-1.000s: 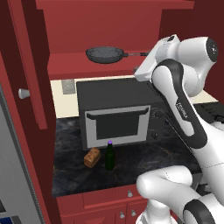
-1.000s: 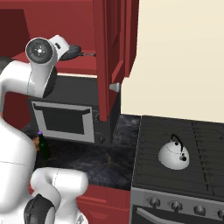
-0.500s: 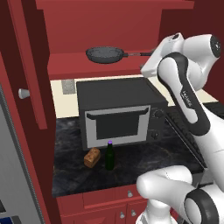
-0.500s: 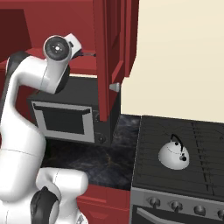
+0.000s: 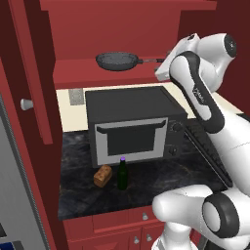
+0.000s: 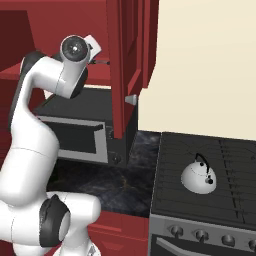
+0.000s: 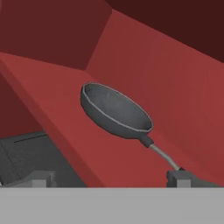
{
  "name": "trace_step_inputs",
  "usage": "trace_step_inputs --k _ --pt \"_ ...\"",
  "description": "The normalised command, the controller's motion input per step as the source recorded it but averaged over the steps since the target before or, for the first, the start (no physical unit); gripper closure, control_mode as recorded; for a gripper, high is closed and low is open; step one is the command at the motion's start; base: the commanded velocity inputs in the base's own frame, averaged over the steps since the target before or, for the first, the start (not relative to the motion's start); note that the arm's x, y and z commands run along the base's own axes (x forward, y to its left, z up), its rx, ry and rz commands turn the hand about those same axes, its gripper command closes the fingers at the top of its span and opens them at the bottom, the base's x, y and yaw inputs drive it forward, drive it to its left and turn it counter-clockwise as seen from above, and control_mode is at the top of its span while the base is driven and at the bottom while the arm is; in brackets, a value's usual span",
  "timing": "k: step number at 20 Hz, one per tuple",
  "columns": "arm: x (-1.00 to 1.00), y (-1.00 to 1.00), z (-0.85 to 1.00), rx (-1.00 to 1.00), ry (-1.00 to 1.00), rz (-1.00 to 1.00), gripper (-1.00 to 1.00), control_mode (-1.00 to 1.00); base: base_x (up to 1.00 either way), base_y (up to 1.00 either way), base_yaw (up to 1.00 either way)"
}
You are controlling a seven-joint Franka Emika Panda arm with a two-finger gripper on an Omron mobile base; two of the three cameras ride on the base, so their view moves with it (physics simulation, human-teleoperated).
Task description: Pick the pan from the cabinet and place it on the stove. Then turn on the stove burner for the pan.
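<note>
1. Red cabinet [image 5: 97, 19] standing open above the black-and-silver microwave [image 5: 132, 127].
2. Dark grey pan [image 7: 116, 111] resting flat on the cabinet shelf, handle toward the hand.
3. Gripper [image 7: 109, 177] spread wide, empty, at the handle's end.

The pan [image 5: 116, 60] sits in the cabinet [image 5: 97, 78] above the microwave [image 5: 132, 124].

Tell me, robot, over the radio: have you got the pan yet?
Gripper open, at the handle end, nothing held. Pan sits on the open cabinet shelf. Kettle stands on the stove, off to one side.
</note>
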Motion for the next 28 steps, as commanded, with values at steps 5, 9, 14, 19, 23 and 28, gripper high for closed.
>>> trace_step_inputs --k 5,9,14,19,23,28 --pt "0.51 -0.09 0.0 -0.04 0.06 -0.04 -1.0 -1.0 0.0 0.0 0.0" --pt "0.46 -0.13 0.0 0.0 0.08 -0.01 -1.0 -1.0 0.0 0.0 0.0" --pt "0.41 -0.14 0.0 0.0 0.11 0.0 -1.0 -1.0 0.0 0.0 0.0" --pt "0.33 -0.14 0.0 0.0 0.12 0.01 -1.0 -1.0 0.0 0.0 0.0" --pt "0.22 -0.13 -0.04 0.0 0.05 0.03 -1.0 -1.0 0.0 0.0 0.0" --pt "0.07 -0.03 -0.08 0.0 -0.01 0.06 -1.0 -1.0 0.0 0.0 0.0"
